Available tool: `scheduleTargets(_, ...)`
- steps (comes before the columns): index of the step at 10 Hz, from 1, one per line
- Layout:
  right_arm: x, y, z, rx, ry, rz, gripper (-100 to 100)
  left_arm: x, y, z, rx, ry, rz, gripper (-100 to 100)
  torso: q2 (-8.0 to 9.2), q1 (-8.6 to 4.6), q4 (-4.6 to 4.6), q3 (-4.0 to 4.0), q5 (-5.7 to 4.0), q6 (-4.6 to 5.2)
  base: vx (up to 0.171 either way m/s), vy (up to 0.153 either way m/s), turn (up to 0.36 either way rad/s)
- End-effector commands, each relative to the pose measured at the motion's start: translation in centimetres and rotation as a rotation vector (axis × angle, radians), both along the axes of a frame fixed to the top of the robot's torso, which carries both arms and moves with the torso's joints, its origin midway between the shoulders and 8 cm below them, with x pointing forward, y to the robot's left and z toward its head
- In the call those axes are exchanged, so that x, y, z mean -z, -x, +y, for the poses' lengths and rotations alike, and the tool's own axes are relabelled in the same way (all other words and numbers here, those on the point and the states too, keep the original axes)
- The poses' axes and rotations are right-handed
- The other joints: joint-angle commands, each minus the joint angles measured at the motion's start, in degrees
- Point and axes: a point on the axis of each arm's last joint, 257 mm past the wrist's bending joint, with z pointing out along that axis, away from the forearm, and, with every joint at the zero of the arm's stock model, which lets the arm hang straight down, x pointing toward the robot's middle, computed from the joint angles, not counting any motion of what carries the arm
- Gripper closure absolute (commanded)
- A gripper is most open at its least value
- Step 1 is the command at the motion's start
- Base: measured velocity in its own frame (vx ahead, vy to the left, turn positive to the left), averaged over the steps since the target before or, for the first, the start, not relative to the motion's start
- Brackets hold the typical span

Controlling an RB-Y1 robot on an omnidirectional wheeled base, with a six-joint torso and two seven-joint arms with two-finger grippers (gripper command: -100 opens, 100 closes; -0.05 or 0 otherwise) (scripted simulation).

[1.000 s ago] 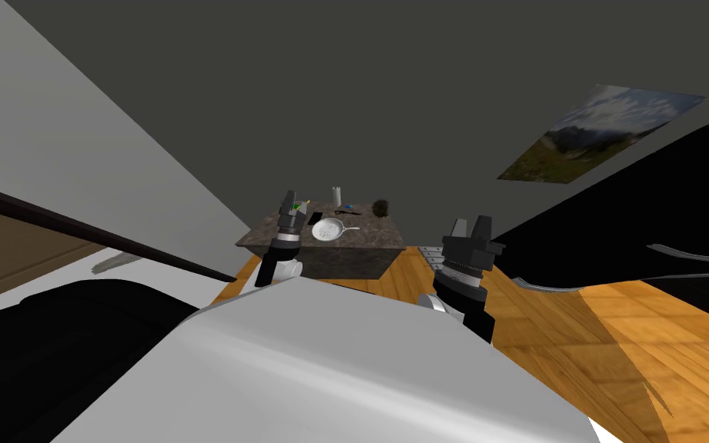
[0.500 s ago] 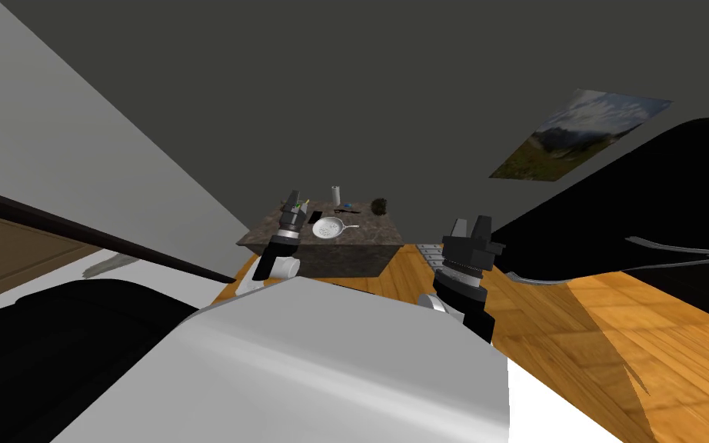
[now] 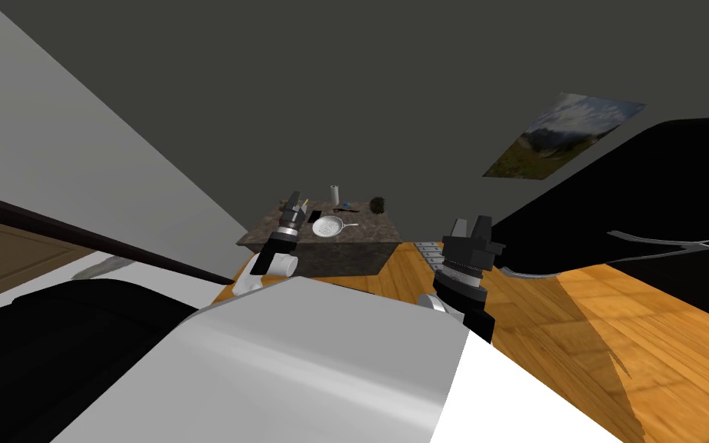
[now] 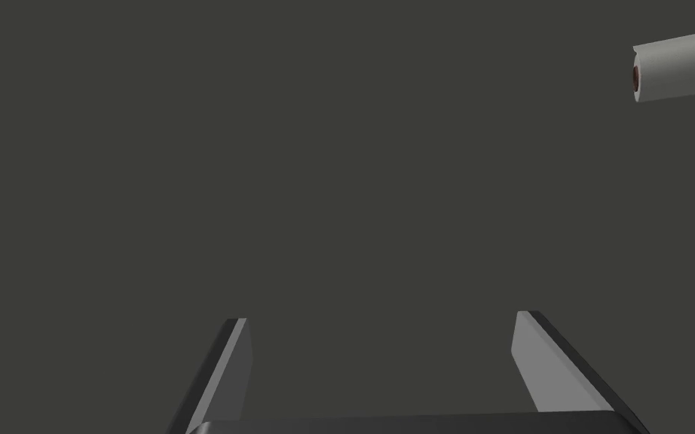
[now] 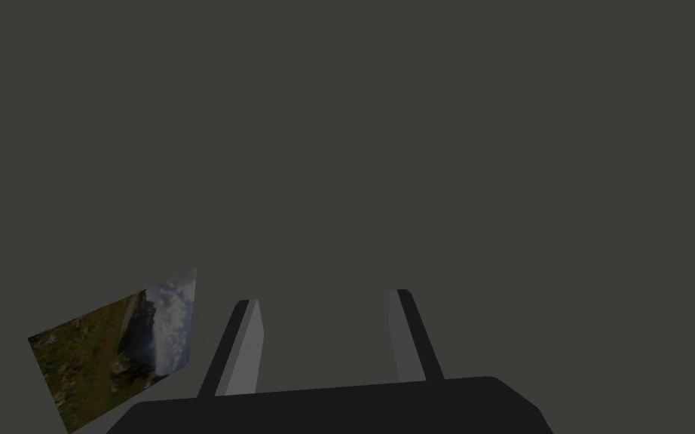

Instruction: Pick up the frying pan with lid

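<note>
Left gripper [image 3: 293, 206], fingers apart, is hovering at nine o'clock of the frying pan [image 3: 328, 226]; right gripper [image 3: 471, 225], likewise apart, is hanging at four o'clock.

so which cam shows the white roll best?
Left wrist view: the white roll is large, its dark core end visible, though cut by the frame edge. Head view has the roll whole but tiny, upright on the table. Right wrist view faces the wall.
</note>
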Motion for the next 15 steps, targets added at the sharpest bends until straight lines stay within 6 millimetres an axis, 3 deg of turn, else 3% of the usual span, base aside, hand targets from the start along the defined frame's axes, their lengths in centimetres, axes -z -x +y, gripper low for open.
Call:
scheduleTargets(1, 0.0, 0.0, 0.0, 0.000, 0.000, 0.000, 0, 0.6, -0.6, 0.6, -0.016, 0.000, 0.036, -100, 0.00, 0.00, 0.00, 0.00, 0.00, 0.00, -0.039, 0.010, -0.046)
scheduleTargets(15, 0.0, 0.0, 0.0, 0.000, 0.000, 0.000, 0, 6.5, -2.7, 5.5, -0.128, 0.067, 0.325, -100, -0.10, -0.06, -0.02, -0.05, -0.01, -0.01, -0.016, -0.003, -0.042)
